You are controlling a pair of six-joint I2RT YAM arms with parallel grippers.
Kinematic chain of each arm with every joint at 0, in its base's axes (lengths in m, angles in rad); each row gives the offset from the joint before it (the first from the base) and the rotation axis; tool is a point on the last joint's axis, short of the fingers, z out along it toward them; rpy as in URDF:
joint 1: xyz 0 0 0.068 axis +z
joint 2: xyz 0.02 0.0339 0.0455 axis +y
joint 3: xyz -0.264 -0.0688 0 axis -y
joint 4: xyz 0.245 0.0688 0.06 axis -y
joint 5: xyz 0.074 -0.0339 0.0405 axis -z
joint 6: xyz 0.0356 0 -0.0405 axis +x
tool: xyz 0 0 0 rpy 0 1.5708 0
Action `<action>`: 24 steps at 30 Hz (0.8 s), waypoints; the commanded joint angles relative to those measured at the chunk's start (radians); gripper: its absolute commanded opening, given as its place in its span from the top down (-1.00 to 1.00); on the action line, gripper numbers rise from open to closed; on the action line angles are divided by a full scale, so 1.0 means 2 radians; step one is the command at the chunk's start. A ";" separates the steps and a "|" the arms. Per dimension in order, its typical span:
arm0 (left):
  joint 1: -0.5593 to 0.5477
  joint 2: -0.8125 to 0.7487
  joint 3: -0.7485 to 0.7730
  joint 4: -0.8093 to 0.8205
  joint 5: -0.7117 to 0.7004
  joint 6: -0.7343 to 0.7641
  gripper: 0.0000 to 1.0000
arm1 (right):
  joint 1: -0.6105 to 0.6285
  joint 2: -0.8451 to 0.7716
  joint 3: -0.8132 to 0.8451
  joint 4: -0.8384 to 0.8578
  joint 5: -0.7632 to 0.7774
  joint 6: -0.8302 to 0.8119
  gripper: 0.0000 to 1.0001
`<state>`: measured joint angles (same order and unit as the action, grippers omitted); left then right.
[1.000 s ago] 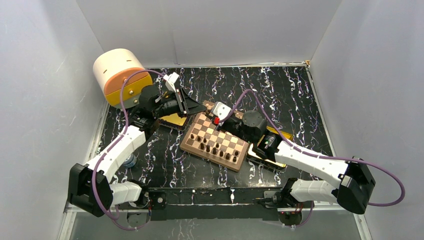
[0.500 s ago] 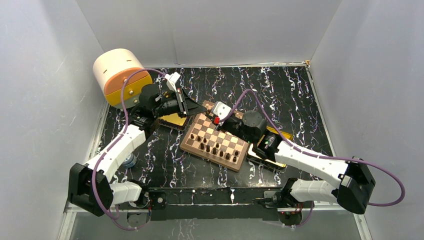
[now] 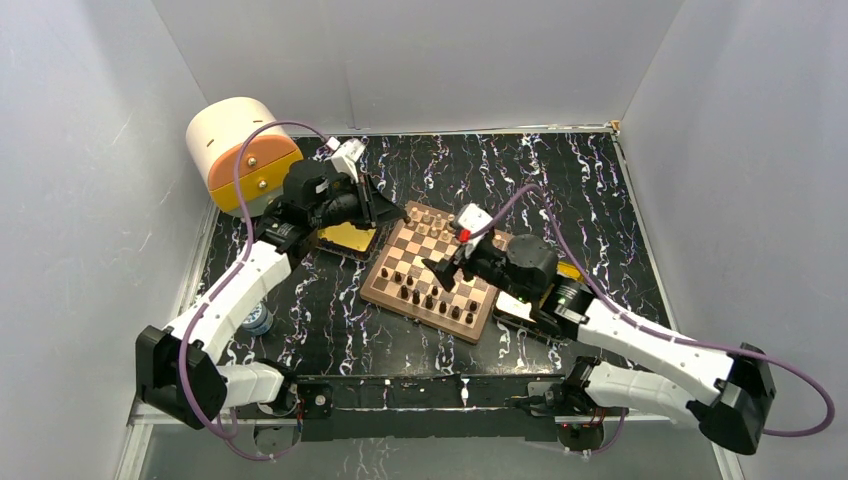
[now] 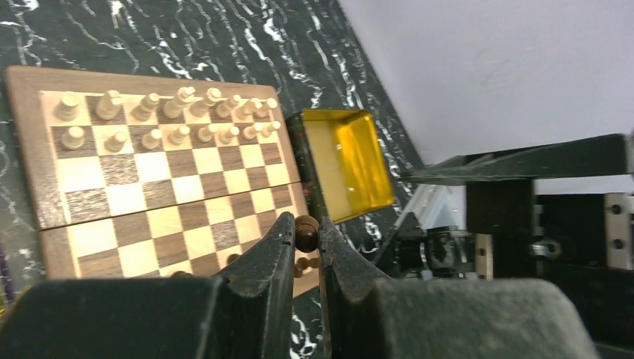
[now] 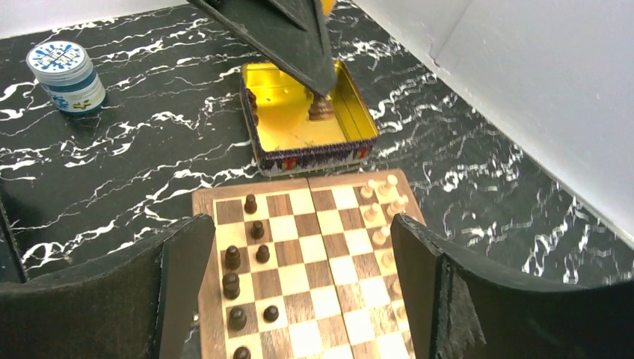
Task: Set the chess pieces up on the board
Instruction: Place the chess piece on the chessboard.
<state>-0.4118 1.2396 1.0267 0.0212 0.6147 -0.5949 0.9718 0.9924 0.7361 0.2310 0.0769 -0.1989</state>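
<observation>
The board [image 3: 452, 285] lies at the middle of the table. Dark chess pieces [image 5: 233, 258] stand along its near side and light ones [image 4: 153, 112] fill two rows at its far side. Above the board's far left corner my left gripper [image 4: 306, 230] is shut on a dark round-headed piece [image 4: 306, 233]; the right wrist view shows that piece [image 5: 322, 109] with the left gold tray behind it. My right gripper [image 5: 299, 224] hangs open above the board's middle squares, with nothing between its fingers. In the top view it sits at mid-board [image 3: 444, 270].
A cream and orange cylinder [image 3: 238, 150] stands at the back left. A small blue-labelled jar [image 5: 67, 75] sits left of the board. A second gold tray [image 4: 348, 161] lies by the board's right side, partly under my right arm. Grey walls close in on three sides.
My right gripper has opened and drawn back from the board's far corner to above its middle. The left gripper has closed on a dark piece above the board's far left corner.
</observation>
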 commanded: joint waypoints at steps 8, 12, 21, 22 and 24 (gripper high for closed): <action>-0.110 0.044 0.036 -0.082 -0.214 0.177 1.00 | 0.002 -0.060 0.015 -0.199 0.156 0.227 -0.97; -0.146 0.066 0.030 -0.082 -0.261 0.192 1.00 | 0.001 -0.054 0.025 -0.247 0.193 0.253 -0.97; -0.206 0.103 0.003 -0.079 -0.319 0.181 1.00 | -0.001 -0.123 0.002 -0.254 0.239 0.289 -0.97; -0.207 0.105 -0.001 -0.079 -0.323 0.179 1.00 | 0.000 -0.131 0.001 -0.254 0.243 0.290 -0.97; -0.209 0.109 -0.007 -0.078 -0.326 0.176 1.00 | -0.001 -0.148 0.000 -0.258 0.253 0.292 -0.97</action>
<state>-0.8177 1.4521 1.0401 -0.1356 0.0338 -0.2424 0.9707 0.7628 0.7250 -0.2985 0.5034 0.3492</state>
